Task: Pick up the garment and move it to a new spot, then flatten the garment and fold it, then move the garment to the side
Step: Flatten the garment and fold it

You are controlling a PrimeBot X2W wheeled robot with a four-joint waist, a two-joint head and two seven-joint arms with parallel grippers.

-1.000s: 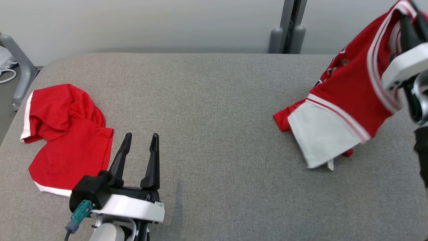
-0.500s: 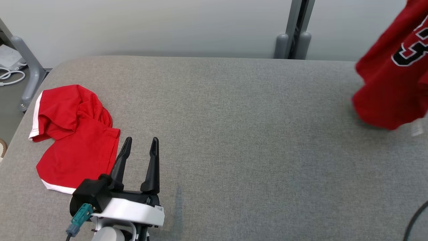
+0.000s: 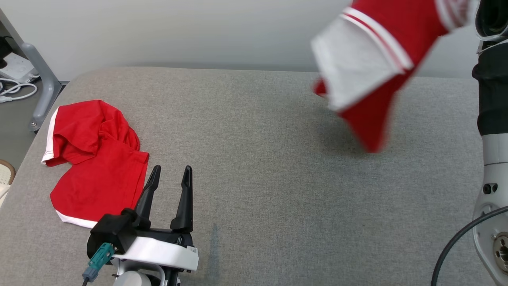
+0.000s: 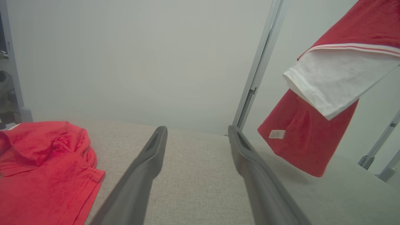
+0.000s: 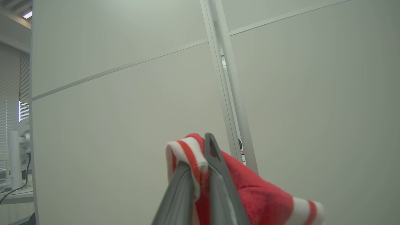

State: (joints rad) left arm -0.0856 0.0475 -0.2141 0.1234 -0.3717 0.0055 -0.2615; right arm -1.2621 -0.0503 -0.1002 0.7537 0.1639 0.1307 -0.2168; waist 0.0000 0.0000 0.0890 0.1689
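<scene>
1. Red fabric jersey (image 3: 397, 24) (image 4: 300, 137) (image 5: 250, 187) with a white sleeve and red-and-white striped trim, bunched, hanging in the air
2. Its red lower end dangles clear above the grey table (image 3: 258, 139), far right

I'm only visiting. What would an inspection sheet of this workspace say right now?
Surface: grey fabric-covered table.
Job's things: red jersey with a white sleeve, hanging in the air above the table's right side.
Clutter: second red garment, crumpled by the table's left edge.
Grippers: left gripper open, empty, low over the table; right gripper shut on the jersey's striped trim.
Cables: black cable at the right arm; white cables on the floor, left.
Surroundings: pale wall, grey post.
</scene>
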